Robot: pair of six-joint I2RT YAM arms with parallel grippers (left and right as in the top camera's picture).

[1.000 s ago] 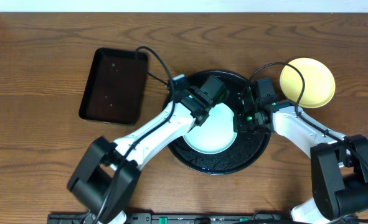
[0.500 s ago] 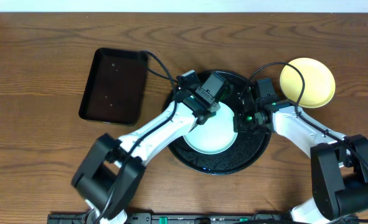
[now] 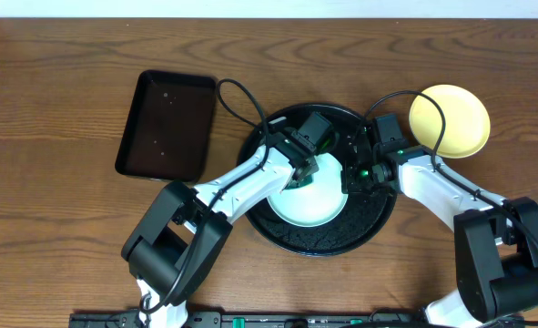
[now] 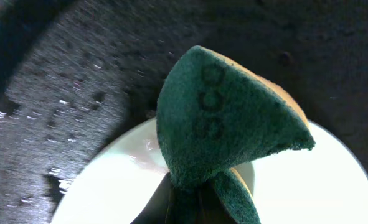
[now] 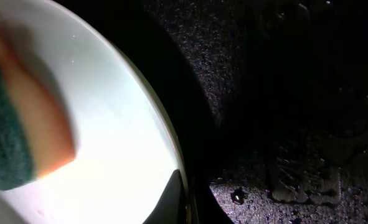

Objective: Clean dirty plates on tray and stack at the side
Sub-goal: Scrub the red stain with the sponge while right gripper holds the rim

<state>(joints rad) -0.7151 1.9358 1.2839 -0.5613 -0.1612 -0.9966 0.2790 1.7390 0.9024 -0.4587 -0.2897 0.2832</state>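
Since the earlier frame, the left arm's elbow has been swung rightward and the left hand (image 3: 301, 171) has been carried slightly further onto the mint-white plate (image 3: 312, 202). A green-and-orange sponge (image 4: 221, 118) is grasped in the clenched left hand and pressed on the plate toward its 11 o'clock side. The plate's 3 o'clock rim is pinched by the clenched right hand (image 3: 352, 174). The plate is carried by the round black tray (image 3: 282, 233). A yellow plate (image 3: 449, 120) is seen on the tabletop (image 3: 59, 109) at the tray's 2 o'clock, and a rectangular tray (image 3: 167, 125) at its 10 o'clock.
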